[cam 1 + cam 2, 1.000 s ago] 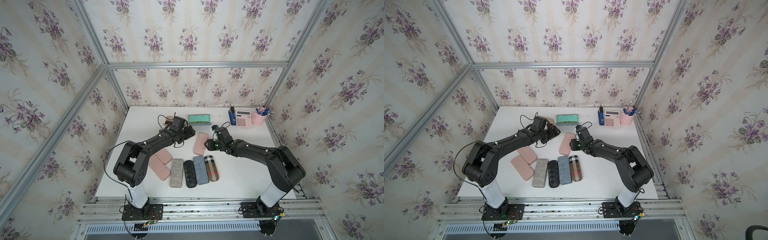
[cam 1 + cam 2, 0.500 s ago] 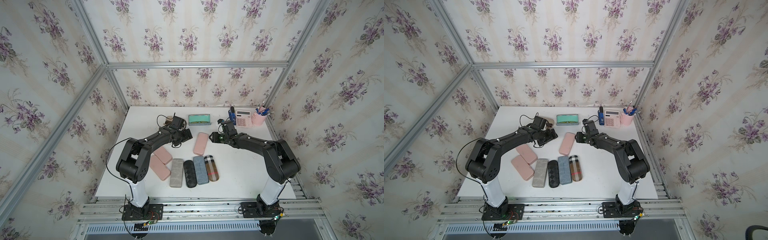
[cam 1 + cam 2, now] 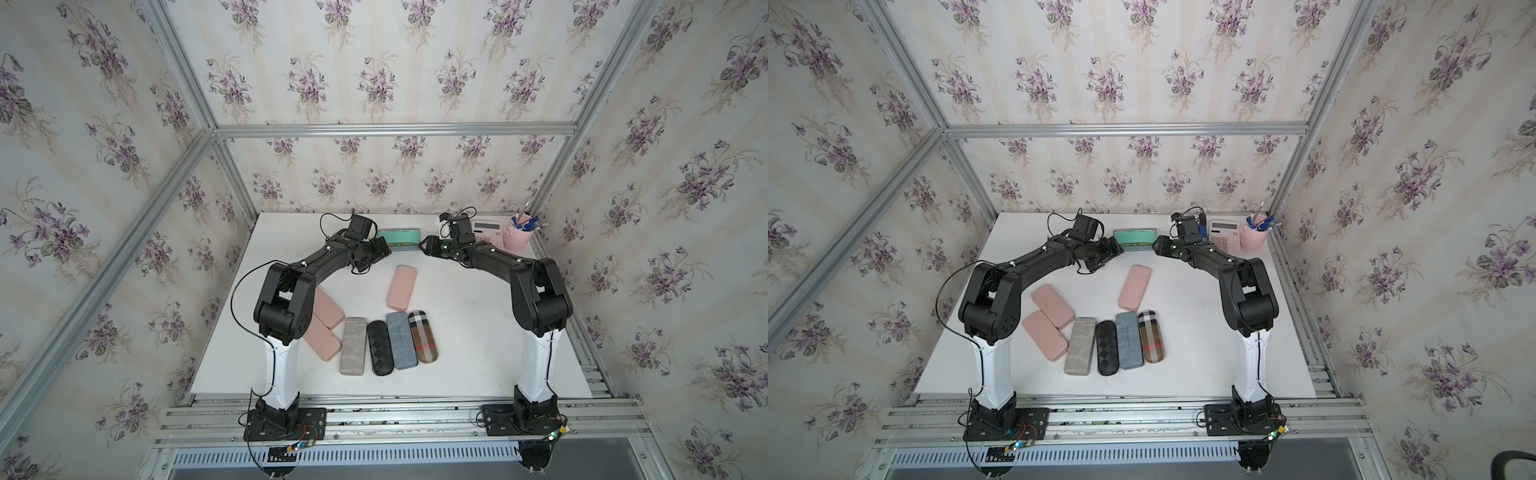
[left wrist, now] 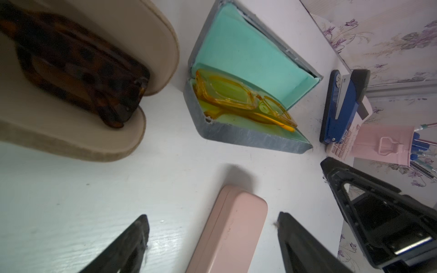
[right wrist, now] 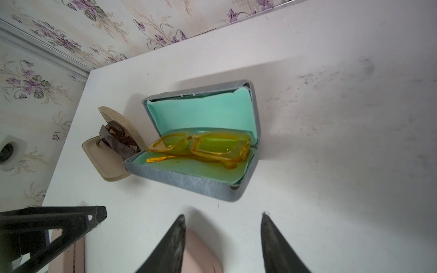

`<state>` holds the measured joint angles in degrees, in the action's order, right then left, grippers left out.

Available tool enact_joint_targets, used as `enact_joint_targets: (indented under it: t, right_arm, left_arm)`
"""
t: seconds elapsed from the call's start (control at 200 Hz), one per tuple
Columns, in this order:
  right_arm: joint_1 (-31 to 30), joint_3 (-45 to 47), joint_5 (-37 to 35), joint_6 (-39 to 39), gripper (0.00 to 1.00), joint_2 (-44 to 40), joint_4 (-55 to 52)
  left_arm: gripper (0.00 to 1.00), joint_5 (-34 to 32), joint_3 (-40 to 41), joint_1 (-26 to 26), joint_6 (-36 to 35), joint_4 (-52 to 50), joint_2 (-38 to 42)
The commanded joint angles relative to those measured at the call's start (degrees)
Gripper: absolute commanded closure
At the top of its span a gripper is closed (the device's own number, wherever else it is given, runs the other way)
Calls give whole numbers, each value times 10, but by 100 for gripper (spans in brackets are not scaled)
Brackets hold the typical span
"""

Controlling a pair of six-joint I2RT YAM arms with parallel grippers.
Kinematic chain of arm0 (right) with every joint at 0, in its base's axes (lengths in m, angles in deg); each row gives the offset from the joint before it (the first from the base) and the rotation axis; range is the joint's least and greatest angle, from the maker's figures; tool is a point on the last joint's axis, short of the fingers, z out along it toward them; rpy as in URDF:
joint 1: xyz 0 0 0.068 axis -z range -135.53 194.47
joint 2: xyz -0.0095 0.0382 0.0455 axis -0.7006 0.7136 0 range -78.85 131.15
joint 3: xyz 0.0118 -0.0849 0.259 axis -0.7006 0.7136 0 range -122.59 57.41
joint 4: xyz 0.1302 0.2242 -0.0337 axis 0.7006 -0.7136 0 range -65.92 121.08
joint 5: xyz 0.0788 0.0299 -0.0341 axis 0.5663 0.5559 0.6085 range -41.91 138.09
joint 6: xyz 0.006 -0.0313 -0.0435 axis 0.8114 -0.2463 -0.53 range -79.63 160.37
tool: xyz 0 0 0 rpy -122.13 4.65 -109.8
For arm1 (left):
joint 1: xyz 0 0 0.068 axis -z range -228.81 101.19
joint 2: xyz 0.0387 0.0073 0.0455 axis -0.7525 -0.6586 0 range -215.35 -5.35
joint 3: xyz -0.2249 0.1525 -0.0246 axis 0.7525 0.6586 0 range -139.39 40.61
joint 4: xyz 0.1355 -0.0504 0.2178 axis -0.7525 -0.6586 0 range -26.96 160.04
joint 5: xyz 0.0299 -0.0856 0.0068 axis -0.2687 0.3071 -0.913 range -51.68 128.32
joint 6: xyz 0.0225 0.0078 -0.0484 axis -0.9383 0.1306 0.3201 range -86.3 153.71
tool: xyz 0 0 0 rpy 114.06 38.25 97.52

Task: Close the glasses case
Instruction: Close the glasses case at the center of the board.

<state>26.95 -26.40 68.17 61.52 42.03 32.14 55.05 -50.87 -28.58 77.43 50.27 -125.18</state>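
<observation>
Showing white tabletop (image 3: 457, 332) boxed in by purple-floral wallpapered walls (image 3: 374, 174) & aluminium framing (image 3: 390, 129). Sitting open at rear centre, lid standing up: grey teal-lined glasses case (image 3: 401, 240), w/ L gripper (image 3: 380, 249) & R gripper (image 3: 426, 243) poised near either end, fingers spread, gripping nothing. Lying nearer front edge: seven shut cases (image 3: 379, 348), pink to plaid; standing at rear R corner: pink pen cup (image 3: 517, 239). Revealing in wrist views only: yellow-framed glasses (image 5: 203, 146) resting inside grey case, plus open beige case holding tortoiseshell glasses (image 4: 146, 35) just beside it, not made out from above.
</observation>
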Motion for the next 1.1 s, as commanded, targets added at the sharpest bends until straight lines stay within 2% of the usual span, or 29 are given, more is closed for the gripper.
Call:
enact_joint_targets:
  t: [0.0, 0.34, 0.629, 0.944, 1.094]
  right_arm:
    - [7, -25, 36, 16, 49, 29, 3]
    - [17, -38, 107, 39, 49, 73, 47]
    - [17, -5, 125, 62, 57, 69, 89]
    - [17, 62, 141, 81, 56, 17, 160]
    - [22, 64, 144, 85, 53, -1, 166]
  left_arm:
    - [13, 2, -39, -1, 4, -26, -26]
    - [16, 6, -88, -3, 3, -41, -80]
    - [21, 9, -63, -3, 2, -24, -71]
    - [22, 3, -62, -4, -9, -33, -69]
    - [22, 10, -15, -3, 3, 11, -31]
